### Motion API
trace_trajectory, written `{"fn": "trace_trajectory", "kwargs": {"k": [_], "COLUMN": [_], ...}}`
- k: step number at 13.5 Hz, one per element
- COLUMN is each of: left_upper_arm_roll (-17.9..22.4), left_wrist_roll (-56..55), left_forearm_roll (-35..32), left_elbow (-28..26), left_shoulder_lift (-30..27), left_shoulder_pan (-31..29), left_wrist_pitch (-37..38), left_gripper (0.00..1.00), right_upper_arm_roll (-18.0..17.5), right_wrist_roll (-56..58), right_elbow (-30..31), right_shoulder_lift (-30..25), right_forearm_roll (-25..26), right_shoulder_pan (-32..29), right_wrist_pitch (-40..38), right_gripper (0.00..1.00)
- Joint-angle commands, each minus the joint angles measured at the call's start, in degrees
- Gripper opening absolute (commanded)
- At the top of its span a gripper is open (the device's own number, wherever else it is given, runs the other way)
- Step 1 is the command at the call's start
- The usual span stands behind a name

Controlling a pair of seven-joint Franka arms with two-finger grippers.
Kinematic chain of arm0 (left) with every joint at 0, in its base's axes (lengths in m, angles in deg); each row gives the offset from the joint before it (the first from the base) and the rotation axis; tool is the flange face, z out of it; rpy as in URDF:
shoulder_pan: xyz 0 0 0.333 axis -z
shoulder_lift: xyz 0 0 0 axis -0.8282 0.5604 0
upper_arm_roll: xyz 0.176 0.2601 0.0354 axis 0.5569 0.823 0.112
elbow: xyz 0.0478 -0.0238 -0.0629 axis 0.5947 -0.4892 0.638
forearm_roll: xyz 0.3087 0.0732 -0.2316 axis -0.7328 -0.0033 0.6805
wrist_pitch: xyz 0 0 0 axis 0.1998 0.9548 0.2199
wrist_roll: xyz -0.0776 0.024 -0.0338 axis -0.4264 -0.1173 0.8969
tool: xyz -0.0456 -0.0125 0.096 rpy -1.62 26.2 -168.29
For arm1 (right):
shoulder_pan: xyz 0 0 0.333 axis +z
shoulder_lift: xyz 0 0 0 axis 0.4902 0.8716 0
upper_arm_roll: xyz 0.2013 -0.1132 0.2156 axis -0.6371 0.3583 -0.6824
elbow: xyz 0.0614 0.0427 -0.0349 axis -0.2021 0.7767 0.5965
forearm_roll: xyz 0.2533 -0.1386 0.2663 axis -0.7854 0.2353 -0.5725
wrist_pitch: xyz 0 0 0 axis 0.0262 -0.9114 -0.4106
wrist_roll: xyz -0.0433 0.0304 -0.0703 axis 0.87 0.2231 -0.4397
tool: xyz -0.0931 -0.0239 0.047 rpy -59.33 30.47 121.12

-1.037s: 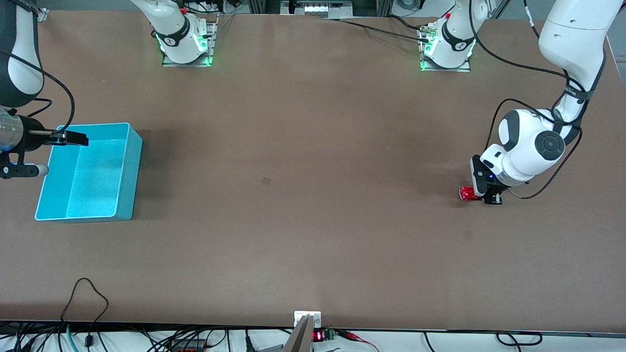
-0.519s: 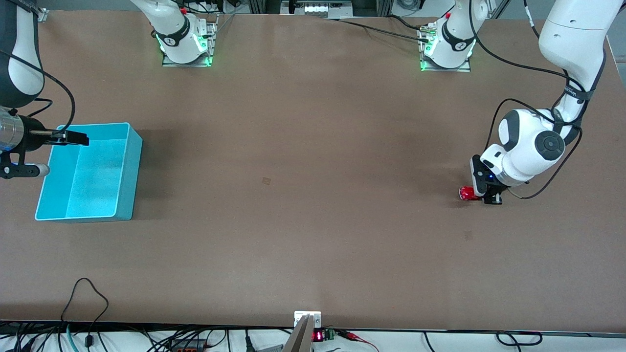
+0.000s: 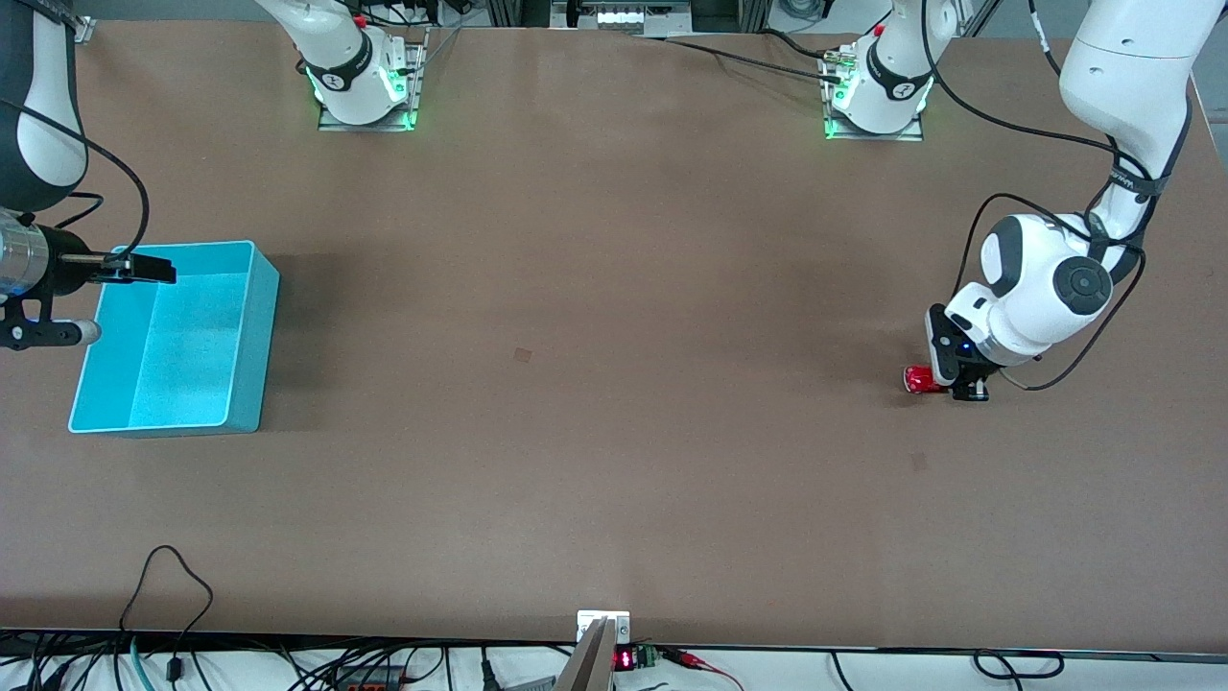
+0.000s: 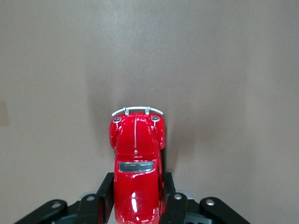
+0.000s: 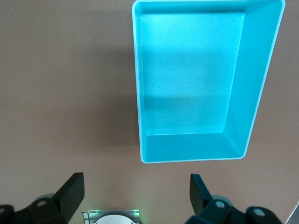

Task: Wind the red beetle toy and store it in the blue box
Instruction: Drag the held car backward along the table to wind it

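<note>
The red beetle toy (image 3: 917,380) (image 4: 135,154) is down at the tabletop toward the left arm's end of the table. My left gripper (image 3: 945,383) (image 4: 138,198) is shut on its rear half, a black finger (image 4: 105,196) pressed to each side. The toy's silvery bumper points away from the hand. The blue box (image 3: 257,317) (image 5: 254,93) stands empty at the right arm's end. My right gripper (image 3: 144,272) (image 5: 135,193) hangs open above the table beside the box's rim, with nothing between its fingers (image 5: 70,191).
Both arm bases (image 3: 365,82) (image 3: 878,91) with green lights stand along the table's edge farthest from the front camera. Cables (image 3: 168,585) and a small mount (image 3: 602,633) lie at the nearest edge. A small dark mark (image 3: 523,354) is mid-table.
The left hand has shifted very slightly toward the left arm's end of the table, with the toy in it. The right arm has not moved.
</note>
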Motion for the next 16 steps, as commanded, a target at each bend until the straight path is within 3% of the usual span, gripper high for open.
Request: {"fn": "trace_trajectory", "kwargs": {"k": [1,11,13,14,15,16], "left_upper_arm_roll": [-0.37,0.07,0.25,0.25,0.16,-0.36], "left_wrist_roll": [1.15,17.49,17.94,17.94,17.94,17.68], "left_forearm_roll": [-0.84,-0.66,-0.66,-0.66,-0.66,-0.66], "left_elbow": [0.31,2.51,2.6,2.77,3.47,4.43], "left_shoulder_lift": [1.81,5.41,5.42,4.98,4.02,2.18], "left_shoulder_pan": [-2.96,-15.62,-17.12,-17.3,-17.3,-16.95], "left_wrist_pitch": [0.59,0.59,0.59,0.59,1.72,5.47], "left_gripper": [0.28,0.29,0.34,0.53,0.98,1.0], "right_upper_arm_roll": [-0.47,-0.56,-0.56,-0.56,-0.56,-0.56], "right_wrist_roll": [0.77,0.68,0.68,0.68,0.68,0.68], "right_elbow": [-0.61,-0.61,-0.61,-0.61,-0.61,-0.61], "right_shoulder_lift": [-0.18,-0.18,-0.18,-0.18,-0.18,-0.18], "right_forearm_roll": [-0.51,-0.95,-1.03,-1.03,-1.03,-1.03], "right_shoulder_pan": [-0.15,-0.15,0.03,-0.06,-0.15,-0.06], "right_wrist_pitch": [-1.16,-1.51,-1.51,-1.51,-1.51,-1.51], "right_gripper": [1.0,1.0,1.0,1.0,1.0,1.0]}}
